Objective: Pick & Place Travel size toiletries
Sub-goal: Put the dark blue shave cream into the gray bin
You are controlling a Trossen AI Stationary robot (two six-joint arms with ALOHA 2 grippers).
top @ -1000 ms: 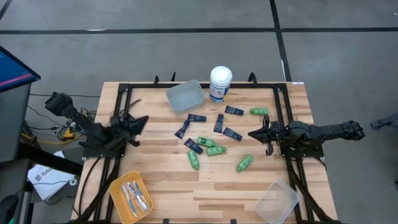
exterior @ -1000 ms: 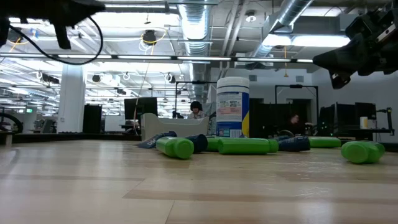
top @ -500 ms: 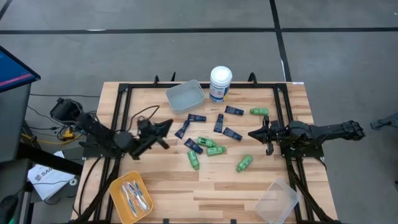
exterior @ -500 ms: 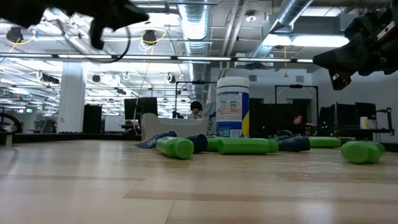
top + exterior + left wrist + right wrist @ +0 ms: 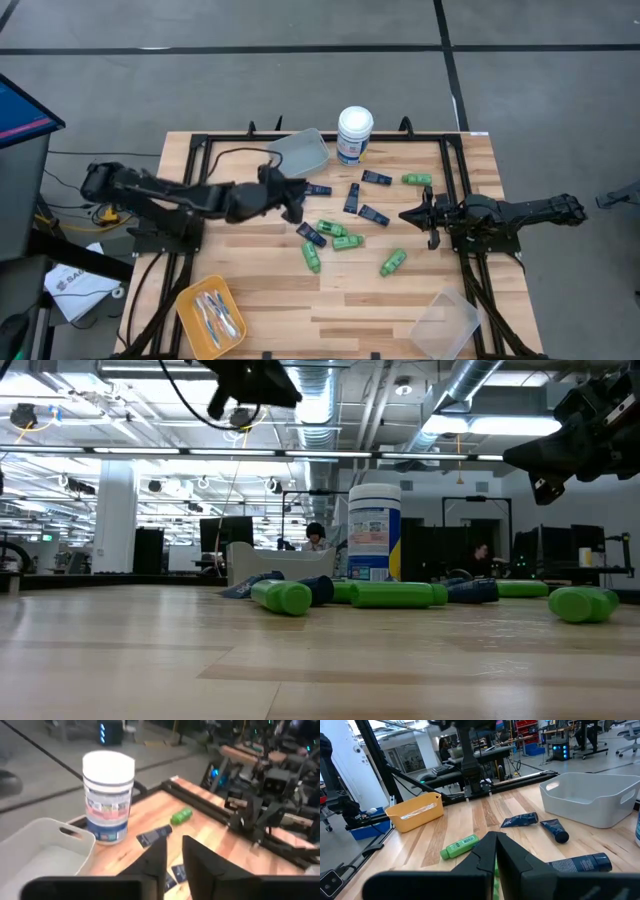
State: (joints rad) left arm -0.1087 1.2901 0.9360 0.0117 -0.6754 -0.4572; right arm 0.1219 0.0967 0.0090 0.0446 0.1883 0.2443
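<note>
The left gripper (image 5: pixel 292 203) is seen stretched out over the wooden counter (image 5: pixel 260 290), just in front of the grey bin (image 5: pixel 298 154) and beside the tall white canister (image 5: pixel 354 134). In the left wrist view its two dark fingers (image 5: pixel 153 862) are parted by a narrow gap with nothing between them, so it is slightly released and empty. Beyond them a single green bottle (image 5: pixel 181 816) and a navy tube (image 5: pixel 153 835) are seen lying near the canister (image 5: pixel 108 795).

The travel size toiletries are scattered in front of the canister, across the middle of the counter. Navy flat tubes (image 5: pixel 352 199) lie nearest the canister, and one more (image 5: pixel 310 234) lies just beside the left gripper. Green bottles (image 5: pixel 340 236) are grouped farther from the canister, with one (image 5: pixel 393 263) lying apart and another (image 5: pixel 417 180) off to the canister's right. Light-blue-and-white toothbrushes (image 5: pixel 216 315) are gathered inside the orange bin (image 5: pixel 189 299), well apart from the canister at the counter's near left corner. A clear bin (image 5: pixel 445 322) stands at the near right corner.

The right gripper (image 5: pixel 408 214) is held above the counter to the canister's right, past the scattered items. Its fingers (image 5: pixel 482 852) are clenched together on nothing, as shown in the right wrist view, where a green bottle (image 5: pixel 460 846) and navy tubes (image 5: pixel 520 820) lie ahead of it.
</note>
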